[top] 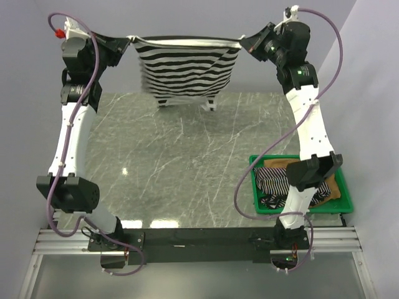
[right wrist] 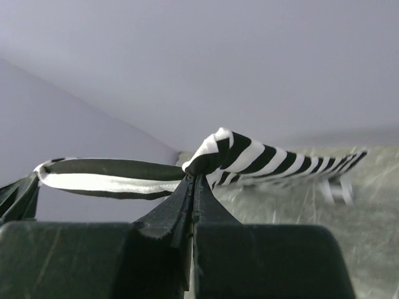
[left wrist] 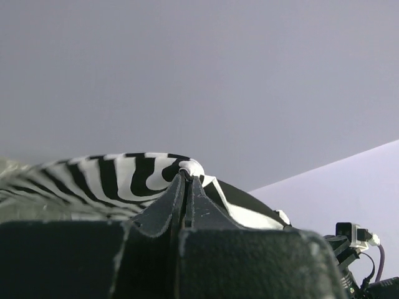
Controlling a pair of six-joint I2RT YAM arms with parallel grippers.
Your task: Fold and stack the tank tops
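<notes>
Left gripper (top: 129,41) and right gripper (top: 242,42) are each clamping a top corner of the striped tank top (top: 187,68), hanging it over the table's (top: 187,162) far edge, and with so little cloth pinched, one corner is threatening to slip and crumple it.

A tank top (top: 187,68) is held stretched between the left hand (top: 128,42) at the far left and the right hand (top: 242,42) at the far right, hung above the far edge of the tabletop (top: 174,168). At the near right a tray (top: 346,205) is set, partly behind the right arm (top: 308,137). In it a second tank top (top: 271,180) is laid on the left and a third tank top (top: 336,187) on the right.
</notes>
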